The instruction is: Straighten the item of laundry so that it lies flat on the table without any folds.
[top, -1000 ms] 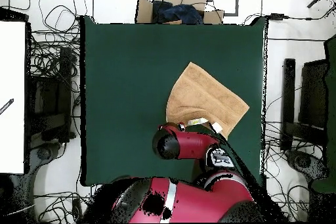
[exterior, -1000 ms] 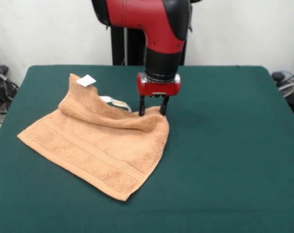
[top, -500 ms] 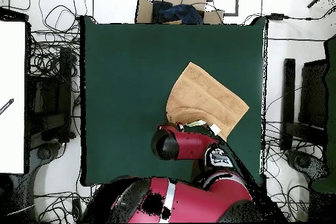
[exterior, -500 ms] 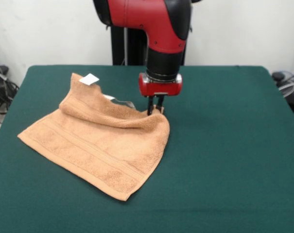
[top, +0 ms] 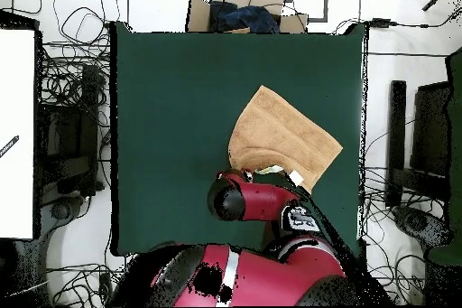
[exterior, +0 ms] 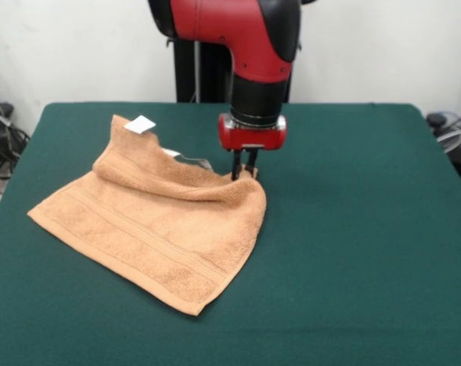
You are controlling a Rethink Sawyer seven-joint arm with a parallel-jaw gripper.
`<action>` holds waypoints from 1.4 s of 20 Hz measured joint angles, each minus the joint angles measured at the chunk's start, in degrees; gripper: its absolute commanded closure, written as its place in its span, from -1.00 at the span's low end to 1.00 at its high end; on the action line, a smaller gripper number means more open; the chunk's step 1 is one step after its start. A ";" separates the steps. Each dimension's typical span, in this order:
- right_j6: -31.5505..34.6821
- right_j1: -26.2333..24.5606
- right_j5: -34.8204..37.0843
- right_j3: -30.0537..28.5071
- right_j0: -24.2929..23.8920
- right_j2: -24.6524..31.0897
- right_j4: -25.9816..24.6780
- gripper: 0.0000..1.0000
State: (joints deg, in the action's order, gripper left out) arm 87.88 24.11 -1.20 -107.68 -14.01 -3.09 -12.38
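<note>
One towel (exterior: 150, 229) on one table (exterior: 352, 229), folded along its far edge, one white tag (exterior: 141, 125) left of the jaws, one gripper (exterior: 244, 172) pinching the towel's right corner.

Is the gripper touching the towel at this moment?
Touching. In the front view the gripper has its fingers closed together on the folded far corner of the towel; no gap shows between them and the cloth.

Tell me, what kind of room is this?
Probably a robotics lab: a red arm works an orange towel on a green-clothed table, with tangled cables and cardboard boxes around it.
</note>
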 measured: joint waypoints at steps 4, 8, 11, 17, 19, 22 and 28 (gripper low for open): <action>0.83 1.25 -0.13 -2.47 0.78 0.01 3.61 1.00; 2.47 3.39 -0.12 -6.55 3.56 0.03 8.91 1.00; 3.93 4.68 -0.12 -9.16 5.29 0.03 11.79 1.00; 5.71 6.07 -0.13 -12.81 6.51 0.50 15.25 1.00; 5.87 6.07 -0.13 -13.19 6.45 0.74 15.46 1.00; 5.90 6.05 -0.12 -14.06 6.01 1.62 15.50 -1.00; 5.90 6.06 -0.13 -14.99 5.65 3.23 15.58 -1.00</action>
State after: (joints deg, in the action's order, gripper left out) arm 93.78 30.17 -1.33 -122.67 -8.36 0.14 3.20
